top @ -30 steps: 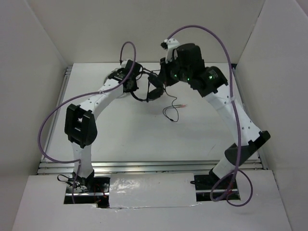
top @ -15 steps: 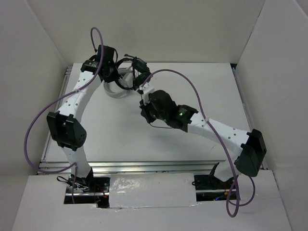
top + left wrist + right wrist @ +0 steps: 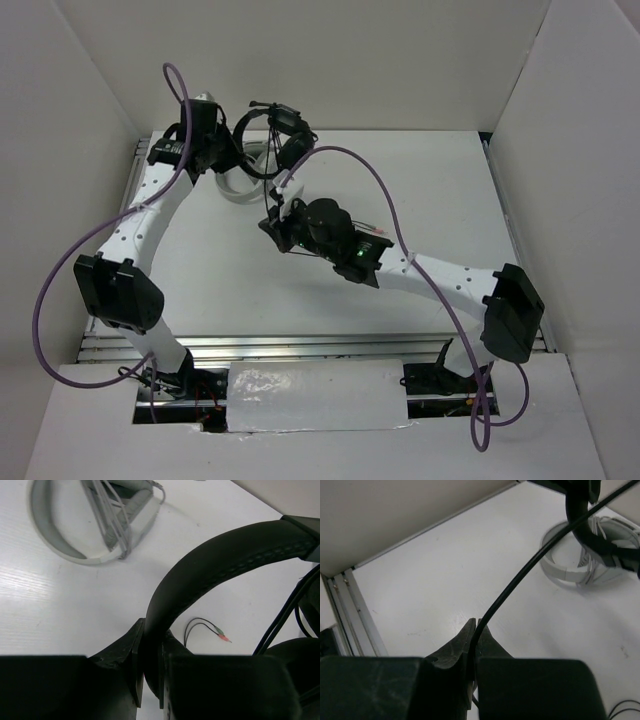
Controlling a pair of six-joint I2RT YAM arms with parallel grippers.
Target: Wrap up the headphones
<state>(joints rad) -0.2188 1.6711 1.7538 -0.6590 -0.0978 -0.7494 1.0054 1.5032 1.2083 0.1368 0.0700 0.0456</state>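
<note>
Now, your left claw [image 3: 151, 630] is pressed tight on the headphones [image 3: 272, 140], pinching them by the headband [image 3: 227, 552]. The black stitched arc comes up from between its two fingers and curves away up and to the right of it, held clear of the table [image 3: 60, 610]. Low at the right of that claw sits a dark rounded mass that looks like an earcup [image 3: 295, 652], though it is too blurred for you to be sure. Just ahead of the claw, under the arc of the headband, the plug end [image 3: 222, 637] of the thin wire lies on the table, with one pink tip and one green. Ahead and to the left of the claw a second, grey-white pair of headphones lies flat, apart from the black pair. Your right claw [image 3: 476, 627] has its fingers closed on the cable [image 3: 520, 575]. The thin black line leaves the fingertips and runs in a smooth sweep ahead and to the right of them, up to the headphones hanging there. From that claw's side the headphones hang in front of the grey-white pair, which rests on the table beyond. From overhead, the two claws are apart, with the right one nearer the arm bases and the headphones beyond it, next to the left claw.
</note>
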